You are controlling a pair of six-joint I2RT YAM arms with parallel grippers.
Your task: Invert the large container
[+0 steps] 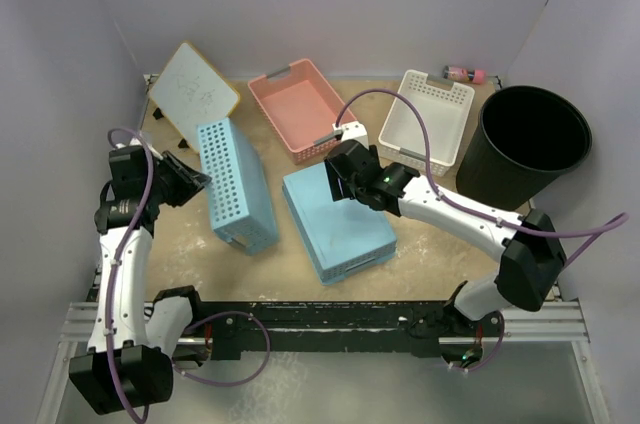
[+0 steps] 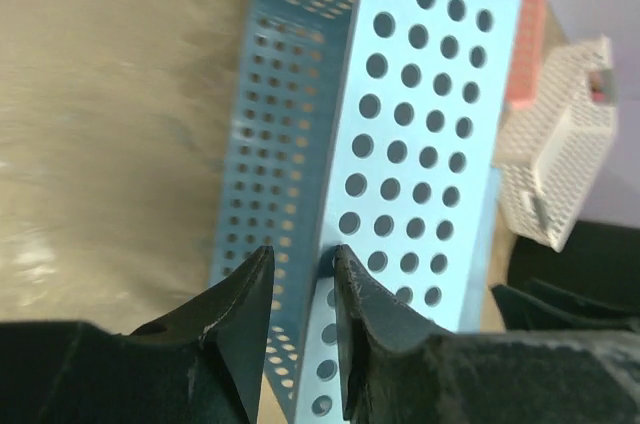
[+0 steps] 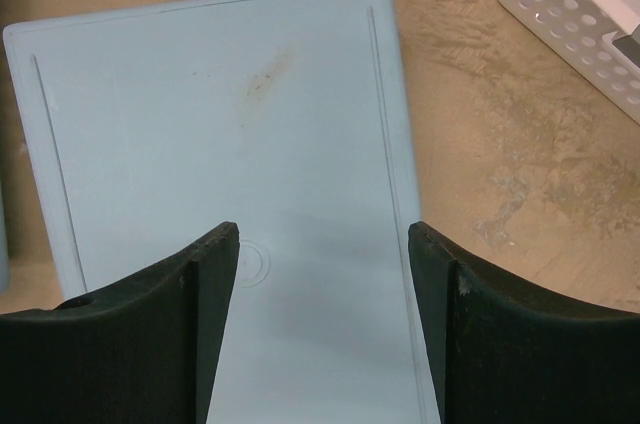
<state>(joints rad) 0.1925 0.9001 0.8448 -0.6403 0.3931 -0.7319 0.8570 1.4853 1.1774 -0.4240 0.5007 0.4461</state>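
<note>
- overhead view of a sandy worktop, two robot arms bolted at its near edge.
- at the far right corner, a bin, not the one to turn: round, black, tapered, upright, mouth facing up, nothing visible inside; just beside the white basket and close to the right wall.
- well apart from it, the right gripper: released, jaws spread wide, holding nothing, hovering above the flat base of an upturned blue basket.
- farther off, at the left side, the left gripper: jaws close together, astride an edge of the large container, a perforated blue basket lying on its side; cannot tell whether clenched on that edge or merely straddling it.
- task judged under way: left gripper at the container's edge, turning it over.
- handling, as a judgement only: probably light, thin-walled plastic, fairly stiff, with some give at the rim.
- smooth sloping wall, likely slippery under hard pads; body far too wide to fit between either gripper's jaws.
- best hold probably the rim itself, one finger inside and one outside, on the side facing the left arm.
- box shape, so unlikely to roll once tipped onto its side.
- tipping toward the left of the worktop probably brings it mouth down, with the white basket well out of the way.
</note>
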